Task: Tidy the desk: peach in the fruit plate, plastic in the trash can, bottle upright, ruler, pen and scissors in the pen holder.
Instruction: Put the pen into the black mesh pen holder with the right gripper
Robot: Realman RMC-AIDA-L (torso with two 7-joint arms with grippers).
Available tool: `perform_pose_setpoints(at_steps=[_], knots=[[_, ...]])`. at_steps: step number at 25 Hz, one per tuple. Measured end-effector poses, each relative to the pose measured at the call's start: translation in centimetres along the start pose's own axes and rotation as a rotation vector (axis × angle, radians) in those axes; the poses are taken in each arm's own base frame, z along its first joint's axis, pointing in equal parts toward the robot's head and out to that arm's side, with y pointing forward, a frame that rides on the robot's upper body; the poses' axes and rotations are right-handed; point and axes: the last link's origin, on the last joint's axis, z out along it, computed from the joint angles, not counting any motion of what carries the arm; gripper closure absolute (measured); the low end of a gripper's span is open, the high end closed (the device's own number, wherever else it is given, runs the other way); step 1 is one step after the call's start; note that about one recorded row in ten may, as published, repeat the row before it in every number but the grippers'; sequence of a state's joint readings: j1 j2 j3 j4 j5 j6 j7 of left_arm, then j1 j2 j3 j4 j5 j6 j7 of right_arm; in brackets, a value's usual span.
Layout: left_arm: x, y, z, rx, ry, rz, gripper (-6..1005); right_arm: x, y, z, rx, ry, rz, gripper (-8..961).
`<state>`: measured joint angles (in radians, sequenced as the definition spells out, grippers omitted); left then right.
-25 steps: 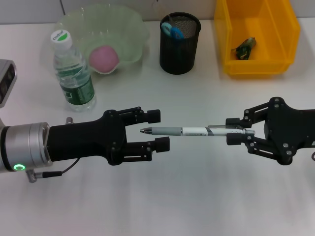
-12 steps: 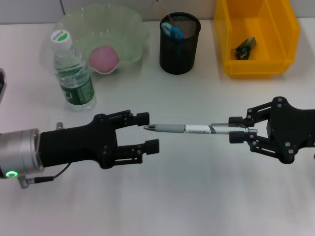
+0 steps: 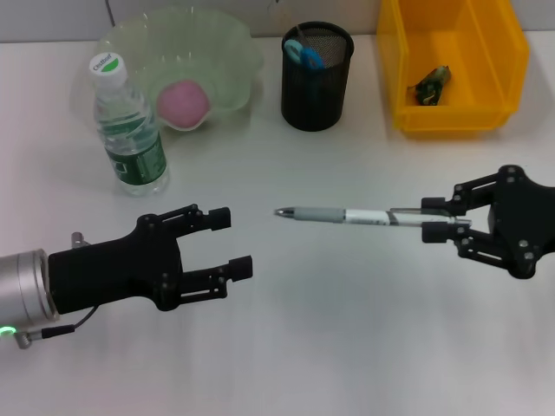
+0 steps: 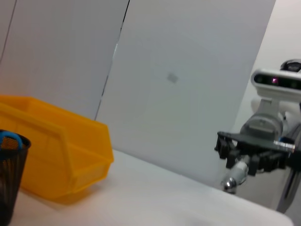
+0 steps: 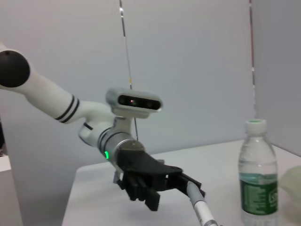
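Right gripper [image 3: 436, 224] is clamped on the clip end of the pen [image 3: 347, 215], holding it level above the desk [image 3: 347, 347], tip aimed at the left gripper [image 3: 232, 241]. Left gripper stands wide open, holding nothing, well apart from the tip. Pen holder [image 3: 316, 76] lies beyond both; likely destination, judging by the task.

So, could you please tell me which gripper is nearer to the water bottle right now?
Left. The left gripper, open, sits just in front of the water bottle. The right gripper, shut on the pen, is far across the desk.
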<state>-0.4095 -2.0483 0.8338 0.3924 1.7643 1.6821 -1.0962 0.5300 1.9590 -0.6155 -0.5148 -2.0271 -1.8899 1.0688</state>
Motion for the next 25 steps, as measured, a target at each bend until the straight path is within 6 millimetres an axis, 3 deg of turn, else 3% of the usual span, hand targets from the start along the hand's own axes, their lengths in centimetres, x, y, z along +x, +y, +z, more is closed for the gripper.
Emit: perform_pose_setpoints(at_steps=[10, 19, 25], knots=[[-2.9, 0.0, 1.0, 0.102, -0.044, 0.084, 212, -1.3, -2.2, 0.3, 0.038, 0.075, 0.115, 751], [-3.5, 0.0, 1.0, 0.183, 0.012, 0.126, 212, -2.4, -4.4, 2.2, 0.055, 0.231, 0.24, 750], [-4.4, 0.3, 1.0, 0.219, 0.014, 0.158, 210, -5.1, -5.4, 2.6, 0.085, 0.338, 0.275, 749]])
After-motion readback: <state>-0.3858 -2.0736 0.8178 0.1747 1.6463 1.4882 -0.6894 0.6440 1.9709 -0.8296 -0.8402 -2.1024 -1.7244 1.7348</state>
